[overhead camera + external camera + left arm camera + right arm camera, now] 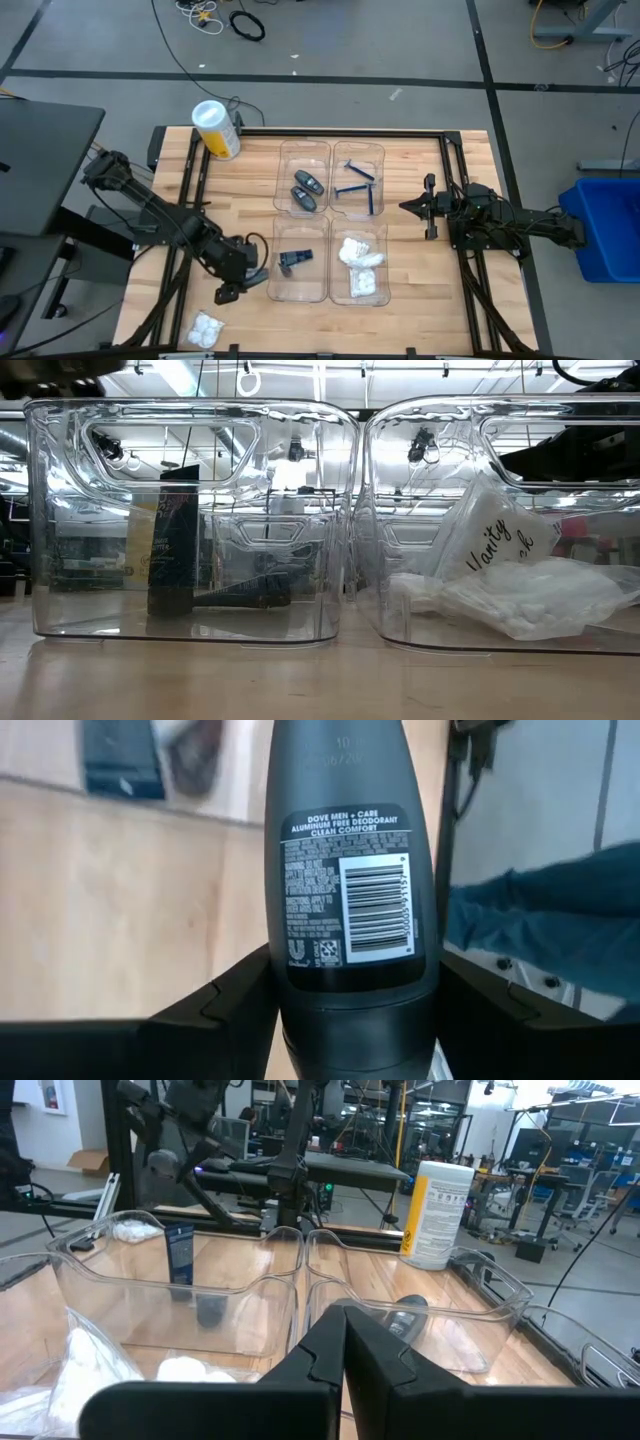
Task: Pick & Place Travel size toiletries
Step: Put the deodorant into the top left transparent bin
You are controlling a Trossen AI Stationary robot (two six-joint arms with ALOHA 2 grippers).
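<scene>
Already the left gripper (350, 1020) pinches the deodorant tube (350, 870) lengthwise outward, beside the trays (330, 225) (right gripper (412, 207) pressed together).

A wooden table (410, 310) carries four clear plastic compartment trays (303, 176) set together in a two-by-two block near its middle. At the table's far left corner a big yellow-and-white cylinder (216, 129) stands upright on the wood, just beside the black frame rail (340, 133) that runs along the far edge. Beyond the table is grey floor crossed by dark tape lines, with a coiled black cable (247, 25). A blue bin (605, 228) stands on the floor well to the right.
</scene>
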